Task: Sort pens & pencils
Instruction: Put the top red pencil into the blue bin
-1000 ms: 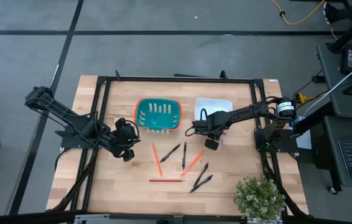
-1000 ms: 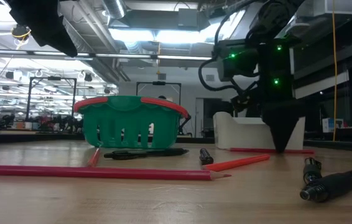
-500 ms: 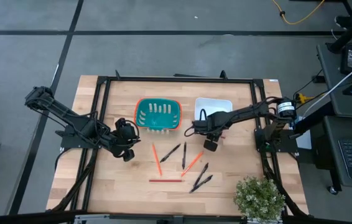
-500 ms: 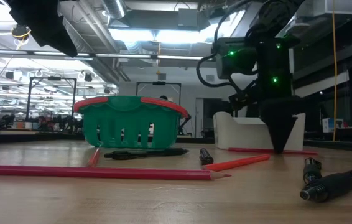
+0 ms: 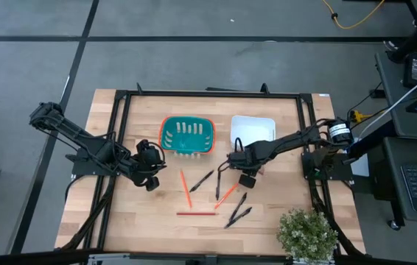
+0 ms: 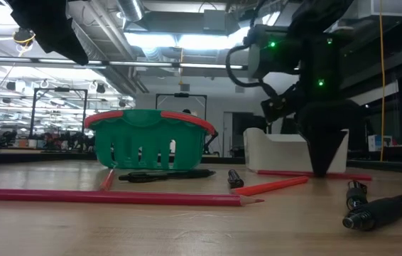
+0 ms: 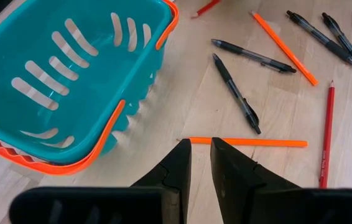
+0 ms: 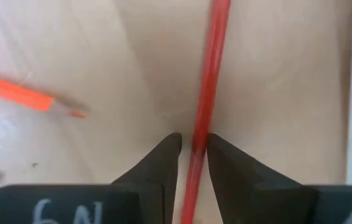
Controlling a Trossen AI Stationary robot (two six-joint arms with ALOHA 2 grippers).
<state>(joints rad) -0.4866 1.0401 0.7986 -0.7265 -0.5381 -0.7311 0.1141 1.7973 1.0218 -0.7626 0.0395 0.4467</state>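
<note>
A: From above, the left arm waits, folded over the bench's (image 5: pixel 90 213) left side, its left gripper (image 5: pixel 149 184) just beside the teal basket (image 5: pixel 187 135). The right arm reaches in from the right, elbow low, right gripper (image 5: pixel 247 179) down among the scatter in front of the white bin (image 5: pixel 253 125).

B: And the scatter?

A: The pencils (image 5: pixel 196 213) lie red-orange across the middle of the bench, and the pens (image 5: pixel 202 180) lie black between and beside them. Both containers stand behind them, apart from the sticks.

B: Low view?

A: Right gripper (image 6: pixel 322 167) points straight down, tip at the boards, on a red pencil (image 6: pixel 286 172) lying in front of the white bin (image 6: pixel 279 149). One long pencil (image 6: pixel 126 197) lies nearest the camera, pens (image 6: pixel 165 174) before the basket (image 6: pixel 150 139).

B: Left wrist?

A: Its fingers (image 7: pixel 176 171) stand a narrow gap apart with only bench between them, nothing held. The basket (image 7: pixel 70 74) is beside them, an orange pencil (image 7: pixel 247 142) crosswise ahead, and pens (image 7: pixel 235 93) beyond.

B: Right wrist, the jaws?

A: Its fingers (image 8: pixel 163 165) sit either side of a red pencil (image 8: pixel 210 74), still part open, and the pencil runs straight between them. It still lies along the wood. Another pencil's tip (image 8: pixel 27 94) shows off to one side.
</note>
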